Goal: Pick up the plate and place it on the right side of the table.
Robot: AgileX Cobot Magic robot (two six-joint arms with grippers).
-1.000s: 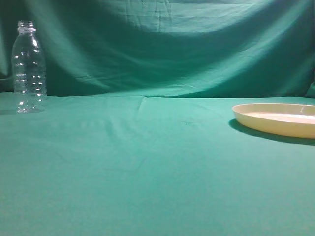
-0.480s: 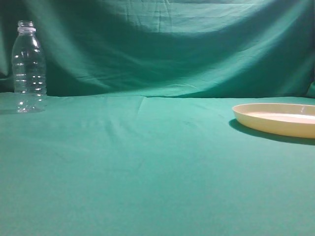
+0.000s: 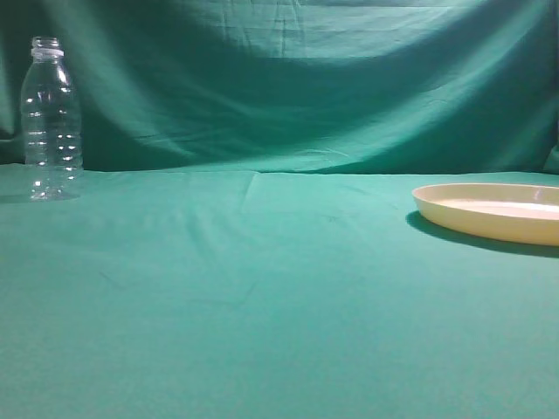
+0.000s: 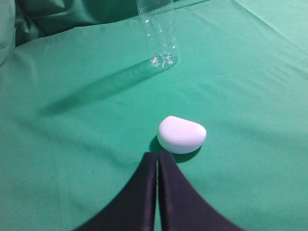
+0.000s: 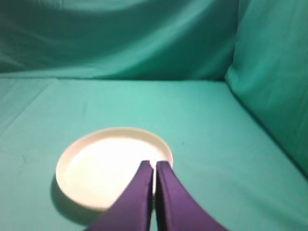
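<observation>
The cream-yellow plate (image 3: 489, 212) lies flat on the teal-green table (image 3: 262, 297) at the right edge of the exterior view, partly cut off by the frame. In the right wrist view the plate (image 5: 106, 166) lies below and ahead of my right gripper (image 5: 154, 163), whose dark fingers are shut with only a thin slit between them, their tips over the plate's near right rim. My left gripper (image 4: 157, 154) is shut and empty above the cloth. Neither gripper shows in the exterior view.
A clear plastic bottle (image 3: 51, 122) stands upright at the far left; it also shows in the left wrist view (image 4: 159, 33). A small white rounded object (image 4: 181, 134) lies just ahead of the left fingertips. A green backdrop cloth (image 3: 288, 78) hangs behind the table.
</observation>
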